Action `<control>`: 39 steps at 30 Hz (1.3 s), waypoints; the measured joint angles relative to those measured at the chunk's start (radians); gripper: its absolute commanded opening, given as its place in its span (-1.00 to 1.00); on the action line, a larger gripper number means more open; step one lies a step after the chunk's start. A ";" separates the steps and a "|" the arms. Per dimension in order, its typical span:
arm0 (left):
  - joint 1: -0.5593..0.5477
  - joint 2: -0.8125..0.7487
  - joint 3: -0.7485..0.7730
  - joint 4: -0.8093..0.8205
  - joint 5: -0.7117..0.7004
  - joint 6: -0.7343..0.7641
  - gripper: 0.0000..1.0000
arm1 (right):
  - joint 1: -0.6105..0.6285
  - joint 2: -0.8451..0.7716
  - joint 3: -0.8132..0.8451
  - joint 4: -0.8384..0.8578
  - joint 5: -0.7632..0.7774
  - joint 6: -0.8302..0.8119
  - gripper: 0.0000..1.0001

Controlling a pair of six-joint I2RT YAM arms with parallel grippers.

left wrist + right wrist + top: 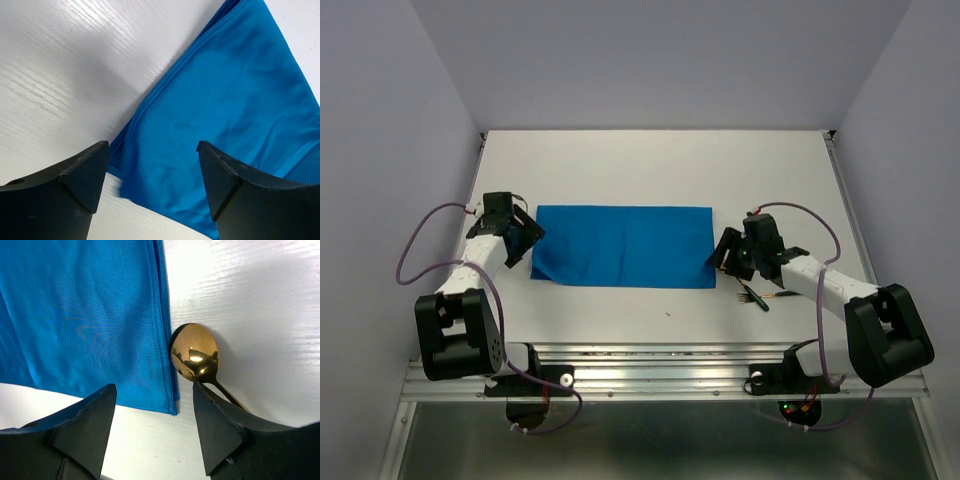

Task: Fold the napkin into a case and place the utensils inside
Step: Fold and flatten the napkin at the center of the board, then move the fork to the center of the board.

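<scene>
Here's the napkin (623,246), lying flat mid-table (650,165) as 1 wide blue rectangle, doubled edges showing at its left end. My left gripper (152,150) hangs over the middle of that left edge, its 2 fingers spread wide, holding nothing, with cloth below the gap. Over on the other side, my right gripper (155,390) is parted too and grips nothing, poised above the napkin's near-right corner. The spoon (194,353) sits on bare table, its gold bowl right against the cloth's right edge. The fork (753,297) lies apart from the cloth, beside my right arm.
</scene>
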 measured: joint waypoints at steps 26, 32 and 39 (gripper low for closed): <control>-0.238 0.104 0.218 -0.020 -0.146 0.076 0.30 | 0.000 0.081 0.058 -0.097 0.161 -0.042 -0.85; -0.239 0.145 0.196 -0.013 -0.120 0.074 0.30 | -0.010 0.127 0.060 -0.073 0.207 -0.038 -0.85; -0.239 0.145 0.195 -0.008 -0.114 0.074 0.30 | -0.134 0.133 0.060 -0.050 0.243 -0.036 -0.84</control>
